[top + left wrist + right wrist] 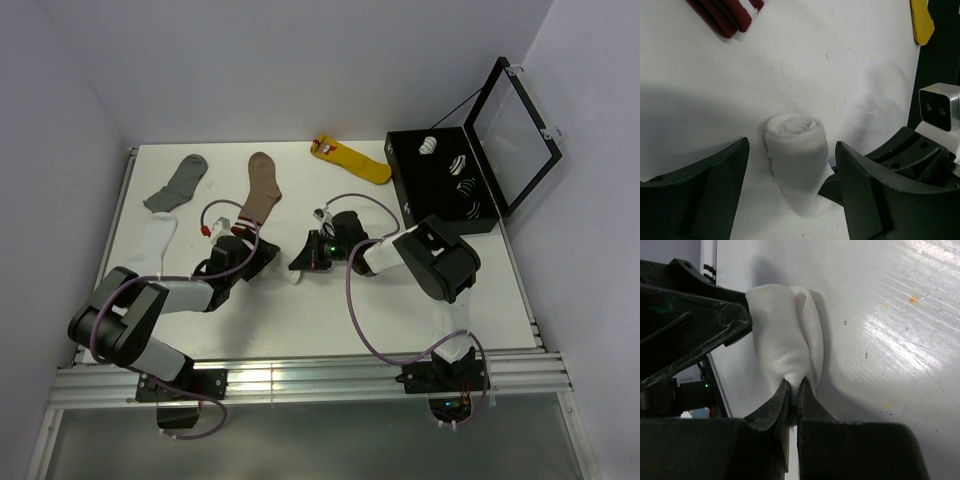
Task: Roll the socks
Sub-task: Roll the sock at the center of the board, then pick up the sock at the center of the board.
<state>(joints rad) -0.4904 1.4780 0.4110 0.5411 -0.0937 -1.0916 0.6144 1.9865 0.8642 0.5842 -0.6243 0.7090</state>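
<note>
A plain white sock rolled into a tight roll (796,160) stands on the white table between my two grippers. My left gripper (792,146) is open, with one finger on each side of the roll and not touching it. My right gripper (796,390) is shut on the roll (782,337), pinching its fabric at the near end. In the top view the two grippers, left (270,256) and right (302,260), meet at the table's middle, and only a bit of the roll (293,277) shows. A second white sock (155,240) lies flat at the left, partly under the left arm. I see no stripes on either.
A brown sock (263,190) with a maroon-and-white cuff (730,15), a grey sock (178,183) and a yellow sock (352,160) lie at the back. An open black box (410,190) holding rolled socks stands at the back right, its lid (515,130) raised.
</note>
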